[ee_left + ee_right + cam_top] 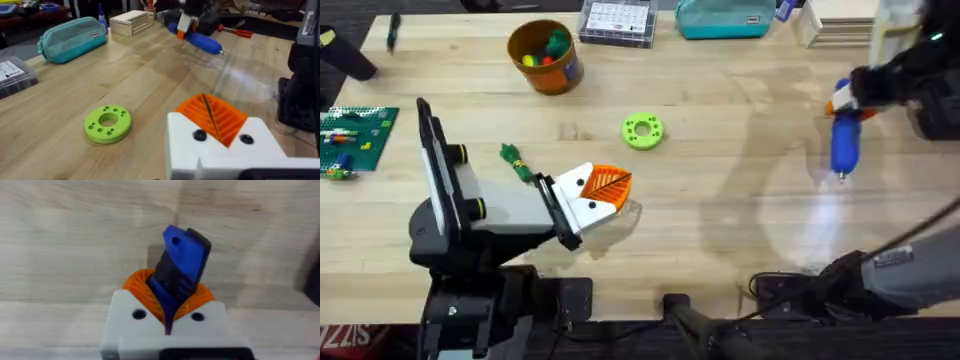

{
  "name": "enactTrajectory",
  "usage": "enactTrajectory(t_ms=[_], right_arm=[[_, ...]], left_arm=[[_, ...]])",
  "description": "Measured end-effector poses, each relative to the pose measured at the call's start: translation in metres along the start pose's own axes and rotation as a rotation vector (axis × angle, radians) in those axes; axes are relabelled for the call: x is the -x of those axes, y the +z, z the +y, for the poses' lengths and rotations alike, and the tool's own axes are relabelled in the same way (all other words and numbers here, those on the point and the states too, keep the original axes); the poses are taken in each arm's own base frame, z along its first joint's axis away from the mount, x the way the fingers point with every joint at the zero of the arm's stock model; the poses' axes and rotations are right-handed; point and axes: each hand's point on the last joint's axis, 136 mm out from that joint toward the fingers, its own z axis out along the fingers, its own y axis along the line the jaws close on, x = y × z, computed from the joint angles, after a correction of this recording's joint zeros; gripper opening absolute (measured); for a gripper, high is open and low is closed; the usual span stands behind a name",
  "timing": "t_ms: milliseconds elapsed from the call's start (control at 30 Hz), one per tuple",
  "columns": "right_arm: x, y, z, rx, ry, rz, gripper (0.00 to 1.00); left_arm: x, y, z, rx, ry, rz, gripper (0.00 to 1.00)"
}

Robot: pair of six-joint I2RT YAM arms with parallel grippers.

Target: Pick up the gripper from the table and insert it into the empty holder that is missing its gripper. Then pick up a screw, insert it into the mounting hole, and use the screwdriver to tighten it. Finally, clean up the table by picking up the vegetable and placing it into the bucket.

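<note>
1. The screwdriver (pixel 844 140) is clamped by its blue handle between the orange pads of the right gripper (pixel 842 103), well to the right of the lime-green ring (pixel 642 130), and is held above the table (pixel 740 210) with its metal shaft angled toward the near edge.
2. In the right wrist view, the blue handle (pixel 180 270) is seen pinched between the two orange pads (pixel 142 287), with bare wood beneath.
3. The left gripper (pixel 605 190) is found just near and left of the ring; its orange ribbed pads (pixel 212 117) are pressed together, with nothing seen between them.
4. The vegetable (pixel 516 162) is seen lying on the table left of the ring, beside the left arm's wrist.
5. The bucket (pixel 545 56) is stood upright beyond and left of the ring, with yellow, green and red pieces inside.
6. A teal pouch (pixel 70 39) is seen far beyond the ring.
</note>
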Motion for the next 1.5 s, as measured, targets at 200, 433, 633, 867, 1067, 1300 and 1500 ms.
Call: enactTrajectory(t_ms=[200, 433, 633, 867, 1067, 1300, 1500], right_arm=[[0.017, -0.101, 0.028, -0.06, -0.037, -0.254, 0.019], [-0.018, -0.197, 0.093, -0.019, -0.105, -0.455, 0.017], [-0.038, -0.233, 0.115, 0.014, -0.085, -0.709, 0.015], [-0.012, -0.247, 0.177, 0.345, -0.259, -1.063, 0.014], [-0.028, -0.277, 0.241, 0.653, -0.517, -1.16, 0.014], [-0.057, -0.314, 0.306, 0.892, -0.809, -1.248, 0.014], [-0.07, -0.335, 0.347, 1.025, -0.98, -1.337, 0.013]], left_arm=[[0.0, 0.0, 0.0, 0.0, 0.0, 0.0, 0.014], [0.0, 0.0, 0.0, 0.0, 0.0, 0.0, 0.013], [0.0, 0.0, 0.0, 0.0, 0.0, 0.0, 0.014], [0.0, 0.0, 0.0, 0.0, 0.0, 0.0, 0.013], [0.0, 0.0, 0.0, 0.0, 0.0, 0.0, 0.013], [0.0, 0.0, 0.0, 0.0, 0.0, 0.0, 0.013], [0.0, 0.0, 0.0, 0.0, 0.0, 0.0, 0.013]])
